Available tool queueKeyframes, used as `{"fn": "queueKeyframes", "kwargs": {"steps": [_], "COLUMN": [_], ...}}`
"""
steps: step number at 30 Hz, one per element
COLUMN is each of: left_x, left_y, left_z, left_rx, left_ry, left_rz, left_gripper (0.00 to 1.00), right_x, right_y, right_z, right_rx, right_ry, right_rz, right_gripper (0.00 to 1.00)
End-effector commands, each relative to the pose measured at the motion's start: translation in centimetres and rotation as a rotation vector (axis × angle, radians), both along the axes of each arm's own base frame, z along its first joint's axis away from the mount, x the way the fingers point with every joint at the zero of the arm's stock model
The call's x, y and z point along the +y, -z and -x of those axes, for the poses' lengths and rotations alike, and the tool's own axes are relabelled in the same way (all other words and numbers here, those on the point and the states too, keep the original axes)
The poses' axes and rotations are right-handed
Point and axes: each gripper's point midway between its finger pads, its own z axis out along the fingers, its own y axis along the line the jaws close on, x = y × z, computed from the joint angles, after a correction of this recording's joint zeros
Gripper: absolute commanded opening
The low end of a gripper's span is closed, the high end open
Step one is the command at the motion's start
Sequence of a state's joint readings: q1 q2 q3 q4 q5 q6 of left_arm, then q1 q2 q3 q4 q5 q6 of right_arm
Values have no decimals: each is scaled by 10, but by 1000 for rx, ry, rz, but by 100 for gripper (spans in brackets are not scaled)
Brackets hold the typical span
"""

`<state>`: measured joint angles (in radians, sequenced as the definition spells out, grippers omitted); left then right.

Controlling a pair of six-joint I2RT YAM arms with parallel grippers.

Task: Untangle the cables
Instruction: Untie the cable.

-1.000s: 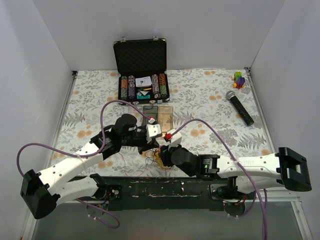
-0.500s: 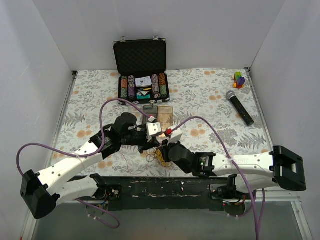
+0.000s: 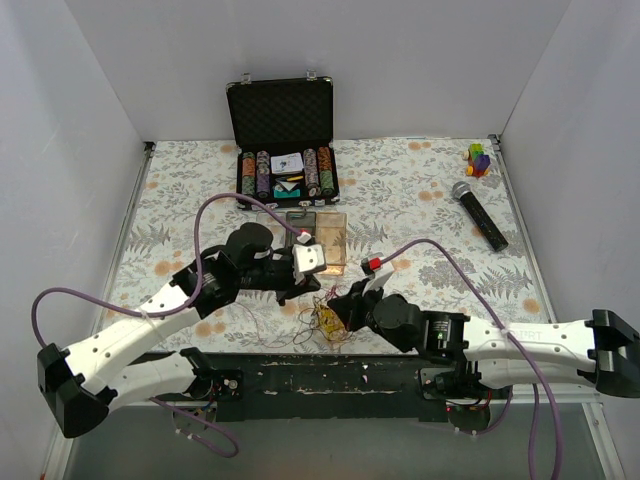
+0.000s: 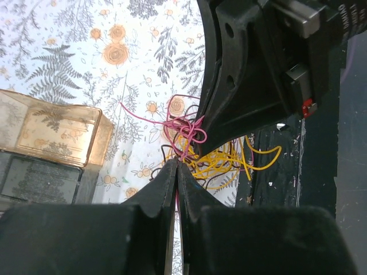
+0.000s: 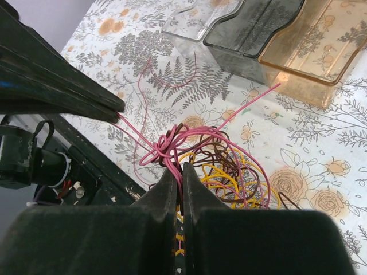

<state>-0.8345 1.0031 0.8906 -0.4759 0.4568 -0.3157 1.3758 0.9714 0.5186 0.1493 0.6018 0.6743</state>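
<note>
Since a second ago the right arm has turned a little and its jaws have closed at the clump; the left arm has barely shifted.

On the left, the left gripper (image 4: 176, 167) is shut tight on a single pink strand, which runs from its tips into the knot. In the middle, the cables (image 3: 322, 318) hang above the floral table (image 3: 180, 190) at its near edge, just in front of the clear trays (image 3: 320, 232). On the right, the right gripper (image 5: 178, 171) is pressed shut at the pink knot. It seems to pinch a pink loop, though its own fingers hide the contact.

Doing this well likely means drawing the two grips apart slowly and low over the table. The pink strand should slide free of the knot rather than cinch it. If it tightens, ease off and take hold nearer a loose loop.

The clump shows a pink tangle on top and yellow-orange coils beneath, toward the near side. Dark brown loops thread through it, and a few pink ends stray toward the trays.
</note>
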Motion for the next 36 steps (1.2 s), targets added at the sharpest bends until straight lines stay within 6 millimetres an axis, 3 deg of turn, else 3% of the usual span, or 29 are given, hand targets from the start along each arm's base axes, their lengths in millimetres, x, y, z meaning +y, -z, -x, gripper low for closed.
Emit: {"fn": "queueKeyframes", "kwargs": {"steps": [1,6,9,12,14,18,21,24,30,36], "left_x": [27,41,51,55,53,37,20,7,-10,-13], "left_y": [-52,-70,-69,-66,-64,-48,-29,-7,17,12], "left_z": [-18,-19,-22,-22,-20,-1,14,19,13,20], "left_rx": [-144,-187,-214,-223,-208,-99,-5,52,31,34], "left_ry": [-125,-167,-195,-208,-198,-94,12,87,180,205], "left_rz": [17,-4,-35,-45,-38,-19,-2,-14,-21,24], "left_gripper": [0,0,0,0,0,1,36,58,65,65], "right_x": [-49,-65,-72,-74,-70,-59,-51,-39,-7,16], "right_y": [62,88,98,97,88,68,56,41,3,-18], "right_z": [1,7,12,13,12,8,7,10,27,42], "right_rx": [53,91,109,108,94,57,38,18,-25,-24], "right_ry": [65,61,51,42,33,12,-7,-55,-232,-359], "right_rz": [236,297,307,298,272,229,218,183,89,28], "right_gripper": [1,1,1,2,9,9,7,4,4,4]}}
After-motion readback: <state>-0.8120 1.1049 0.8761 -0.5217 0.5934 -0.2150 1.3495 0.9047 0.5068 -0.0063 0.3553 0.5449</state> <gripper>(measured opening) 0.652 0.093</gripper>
